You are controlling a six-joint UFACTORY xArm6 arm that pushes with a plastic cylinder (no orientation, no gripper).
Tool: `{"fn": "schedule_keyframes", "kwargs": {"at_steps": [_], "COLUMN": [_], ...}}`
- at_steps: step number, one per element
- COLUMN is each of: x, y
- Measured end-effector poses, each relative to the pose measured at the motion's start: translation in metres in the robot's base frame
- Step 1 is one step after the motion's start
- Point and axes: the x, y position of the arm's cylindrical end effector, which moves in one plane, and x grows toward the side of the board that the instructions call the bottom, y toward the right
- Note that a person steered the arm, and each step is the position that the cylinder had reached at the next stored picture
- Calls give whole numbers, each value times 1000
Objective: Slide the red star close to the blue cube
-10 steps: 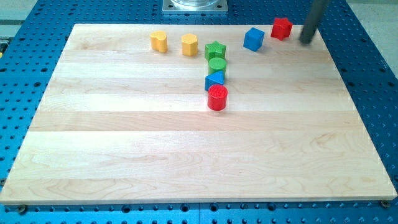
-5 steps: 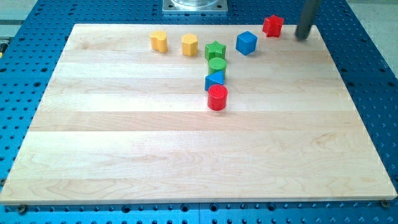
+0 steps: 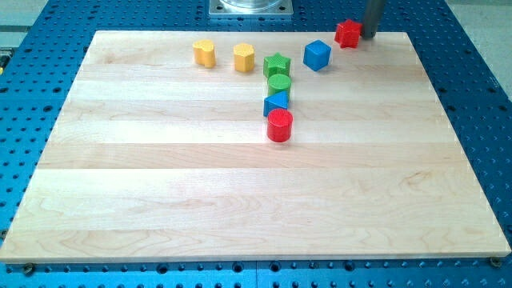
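1. Camera view: the red star (image 3: 348,34) lies at the board's (image 3: 240,200) top edge, on the view's right; it is too small to tell its long axis or where its points face.
2. My tip (image 3: 370,34) stands just beside the star, on its right, seemingly touching; the rod holds nothing.
3. The blue cube (image 3: 317,55) is near the star, lower left, apart from it.

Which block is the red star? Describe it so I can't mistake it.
Look along the board's top edge toward the view's right. The red star is the red block nearest that edge, just up-right of the blue cube, with my tip beside it on its right. The other red block sits mid-board.
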Motion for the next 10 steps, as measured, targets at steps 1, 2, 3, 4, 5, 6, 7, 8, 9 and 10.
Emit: {"fn": "schedule_keyframes", "kwargs": {"at_steps": [1, 2, 3, 4, 5, 6, 7, 8, 9, 10], "x": [30, 64, 64, 6, 0, 0, 1, 14, 32, 39], "y": [-1, -1, 39, 48, 40, 10, -25, -37, -29, 22]}}
